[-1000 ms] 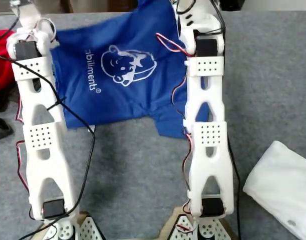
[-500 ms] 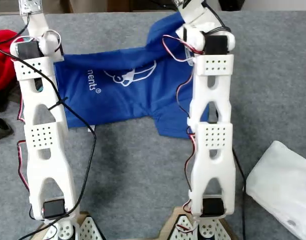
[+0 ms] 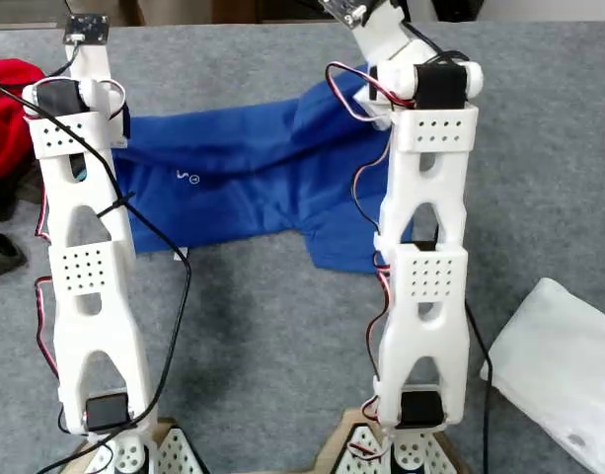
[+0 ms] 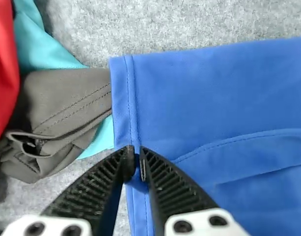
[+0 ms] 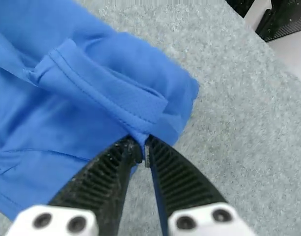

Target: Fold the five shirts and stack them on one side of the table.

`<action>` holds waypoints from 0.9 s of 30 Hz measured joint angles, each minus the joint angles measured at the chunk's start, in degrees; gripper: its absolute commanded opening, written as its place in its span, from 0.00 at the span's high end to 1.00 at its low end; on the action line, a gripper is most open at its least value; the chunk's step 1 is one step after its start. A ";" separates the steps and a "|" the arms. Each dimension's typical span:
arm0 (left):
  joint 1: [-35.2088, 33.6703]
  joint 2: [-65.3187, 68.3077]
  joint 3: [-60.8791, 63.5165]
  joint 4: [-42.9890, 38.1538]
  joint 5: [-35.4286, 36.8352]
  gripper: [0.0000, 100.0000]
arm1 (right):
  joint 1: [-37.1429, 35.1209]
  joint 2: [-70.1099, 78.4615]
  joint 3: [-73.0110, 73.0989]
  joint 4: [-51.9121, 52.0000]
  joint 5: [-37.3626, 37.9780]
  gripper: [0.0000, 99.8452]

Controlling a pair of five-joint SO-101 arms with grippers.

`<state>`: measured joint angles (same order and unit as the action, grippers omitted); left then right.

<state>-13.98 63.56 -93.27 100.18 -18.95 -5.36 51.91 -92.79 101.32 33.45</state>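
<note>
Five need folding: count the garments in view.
5: blue shirt mid-table; red one, teal one and grey one heaped at its left; white bundle, perhaps a shirt, near right. More may be hidden.

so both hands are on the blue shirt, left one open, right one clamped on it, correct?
No. The left hand is shut too, pinching the blue shirt at its hem; the left wrist view shows it. The right hand is clamped on it, as you said.

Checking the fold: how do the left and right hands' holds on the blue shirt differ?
The left hand pinches a flat stitched hem of the blue fabric shirt; the right hand pinches a bunched, folded-over edge. A dark grey garment lies beside the left hand, grey table beside the right. Both are shut on it.
</note>
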 measured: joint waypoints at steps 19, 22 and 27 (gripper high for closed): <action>0.44 -12.04 23.12 0.00 2.02 0.98 | 0.97 -13.54 15.47 0.18 -1.93 1.00; 1.58 -17.14 31.65 0.00 2.90 0.98 | 0.97 -14.86 22.42 0.18 -3.43 1.00; 2.20 -19.87 41.14 0.00 3.87 0.98 | 2.11 -14.86 28.40 -0.26 -5.63 1.00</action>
<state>-11.78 43.69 -52.13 100.18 -15.08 -3.25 37.05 -64.40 101.05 27.82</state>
